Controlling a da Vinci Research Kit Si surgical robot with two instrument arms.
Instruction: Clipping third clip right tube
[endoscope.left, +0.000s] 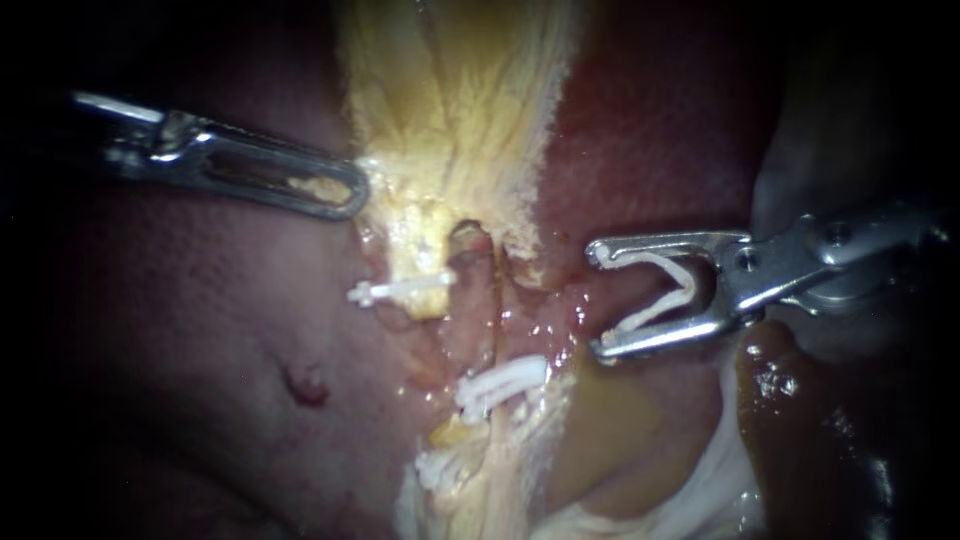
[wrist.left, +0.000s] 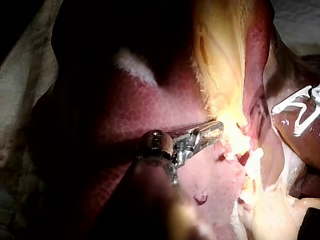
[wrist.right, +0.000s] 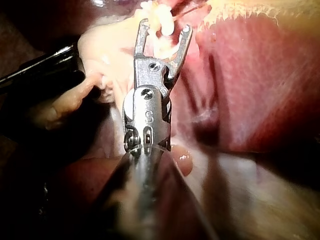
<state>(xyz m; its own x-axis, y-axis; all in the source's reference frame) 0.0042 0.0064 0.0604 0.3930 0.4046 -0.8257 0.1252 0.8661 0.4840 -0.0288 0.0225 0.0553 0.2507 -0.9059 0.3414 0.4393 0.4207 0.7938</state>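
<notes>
The right instrument (endoscope.left: 596, 300) has its jaws wide, holding a loaded white clip (endoscope.left: 665, 295) from both sides. Its mouth faces the right tube (endoscope.left: 487, 300) but is well apart from it, not yet around it. White clips (endoscope.left: 500, 385) sit lower on that tube, so the 3rd likely belongs on the bare stretch above them. Beyond the tube, the left instrument (endoscope.left: 335, 195) seems clamped on pale yellow tissue (endoscope.left: 450, 120), probably tensioning it to expose the tube.
</notes>
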